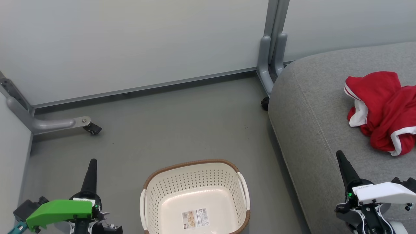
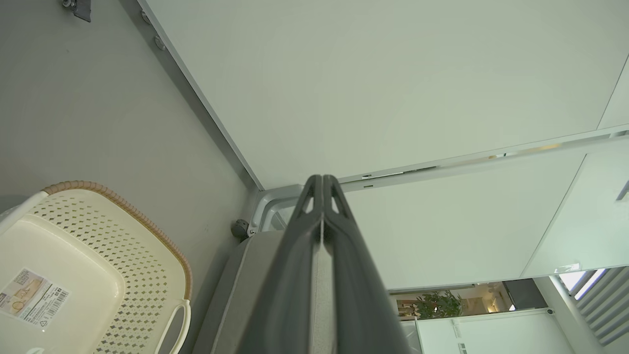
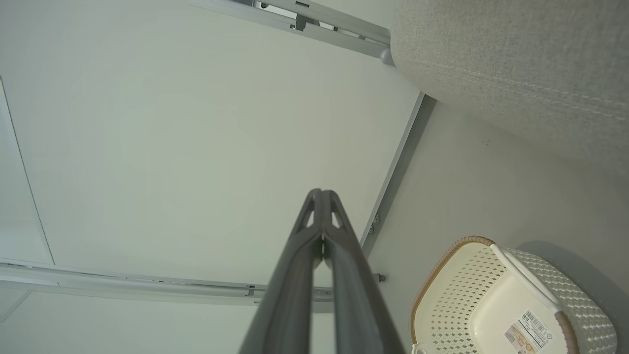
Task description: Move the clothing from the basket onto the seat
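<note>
Evidently, with the clothing [image 1: 380, 107] heaped on the seat [image 1: 308, 130] at frame right and the basket [image 1: 195, 161] bare at bottom centre, left gripper [image 1: 93, 161] and right gripper [image 1: 339, 153], jaws pressed together, should simply hold clear.

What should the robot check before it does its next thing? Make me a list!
1. The basket has no clothes left inside: ok, just a paper label shows on its base.
2. The clothing lies on the seat: ok, a red and white pile rests on the grey cushion.
3. The whole pile sits safely on the cushion: cannot tell, it runs off the head view's right edge.
4. The left gripper is shut and holds nothing: ok.
5. The right gripper is shut and holds nothing: ok, and it is apart from the pile.
</note>
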{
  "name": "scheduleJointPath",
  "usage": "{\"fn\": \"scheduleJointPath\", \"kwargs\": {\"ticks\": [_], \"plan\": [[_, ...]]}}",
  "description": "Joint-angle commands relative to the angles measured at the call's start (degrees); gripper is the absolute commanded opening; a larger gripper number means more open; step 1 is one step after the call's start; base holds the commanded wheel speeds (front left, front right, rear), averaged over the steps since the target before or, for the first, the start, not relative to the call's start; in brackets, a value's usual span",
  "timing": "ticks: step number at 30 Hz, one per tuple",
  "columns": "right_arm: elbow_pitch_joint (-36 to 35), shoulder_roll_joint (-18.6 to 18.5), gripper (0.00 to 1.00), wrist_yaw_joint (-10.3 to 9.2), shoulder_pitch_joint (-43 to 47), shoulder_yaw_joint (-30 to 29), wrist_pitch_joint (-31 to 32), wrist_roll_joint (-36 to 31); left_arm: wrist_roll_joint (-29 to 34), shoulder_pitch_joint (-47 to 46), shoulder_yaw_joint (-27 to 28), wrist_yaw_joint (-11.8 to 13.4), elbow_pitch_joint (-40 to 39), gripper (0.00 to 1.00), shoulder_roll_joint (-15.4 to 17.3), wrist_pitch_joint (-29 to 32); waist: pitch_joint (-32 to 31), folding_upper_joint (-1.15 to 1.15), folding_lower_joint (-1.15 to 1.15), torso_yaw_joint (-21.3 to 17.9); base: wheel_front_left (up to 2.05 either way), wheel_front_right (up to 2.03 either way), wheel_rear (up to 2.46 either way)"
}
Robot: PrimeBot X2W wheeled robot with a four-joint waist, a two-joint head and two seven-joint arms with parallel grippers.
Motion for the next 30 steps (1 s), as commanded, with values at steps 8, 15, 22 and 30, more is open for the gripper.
{"fn": "scheduleJointPath", "kwargs": {"ticks": [8, 15, 22, 30], "plan": [[0.4, 0.1, 0.00, -0.05, -1.5, -0.9, 1.3, 4.3, -4.4, -2.1, 1.1, -0.6, 0.2, 0.00, 0.2, 1.1, 0.2, 0.00, 0.00, -0.3, 0.00, 0.00, 0.00], [0.7, 0.2, 0.00, -0.04, -1.9, -1.3, 2.1, 7.1, -7.2, -2.7, 1.7, -0.8, 0.5, 0.00, 0.1, 2.1, 0.4, 0.00, 0.00, -0.5, 0.00, 0.00, 0.00], [1.1, 0.3, 0.00, -0.04, -2.4, -1.8, 3.0, 9.8, -10.1, -3.3, 2.4, -1.0, 0.8, 0.00, 0.0, 2.8, 0.6, 0.00, 0.00, -0.8, 0.00, 0.00, 0.00], [1.3, 0.4, 0.00, -0.04, -2.6, -2.2, 3.5, 11.7, -12.0, -3.6, 2.9, -1.1, 1.0, 0.00, -0.1, 3.5, 0.8, 0.00, 0.00, -1.0, 0.00, 0.00, 0.00]]}}
